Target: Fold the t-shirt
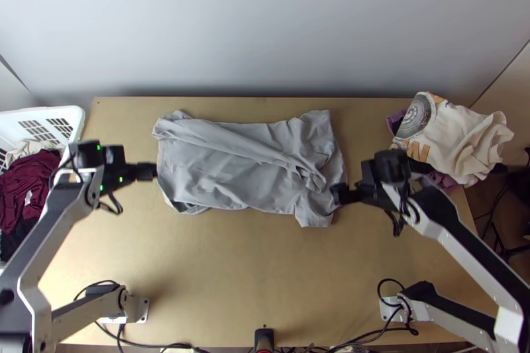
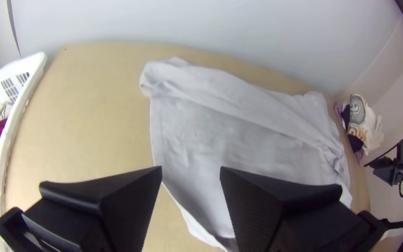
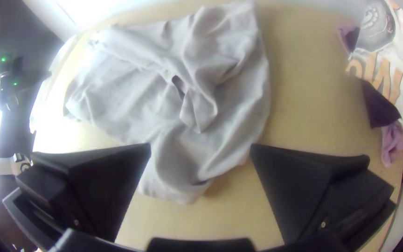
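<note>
Beyond the spread-fingered black left gripper (image 2: 191, 167) and wider-set black right gripper (image 3: 200, 145), folding looks barely begun, with smoothing and proper folds left, as the plain light-grey cloth t-shirt (image 1: 222, 171) lies loosely spread mid-table, rumpled, a slanting ridge climbing to its bunched far-left corner.

both arms (image 1: 44, 250) have silver-grey links (image 1: 509, 326), black joints (image 1: 388, 166) and looping black cables (image 1: 396, 224); small green lights (image 1: 99, 148) dot the left one.
</note>
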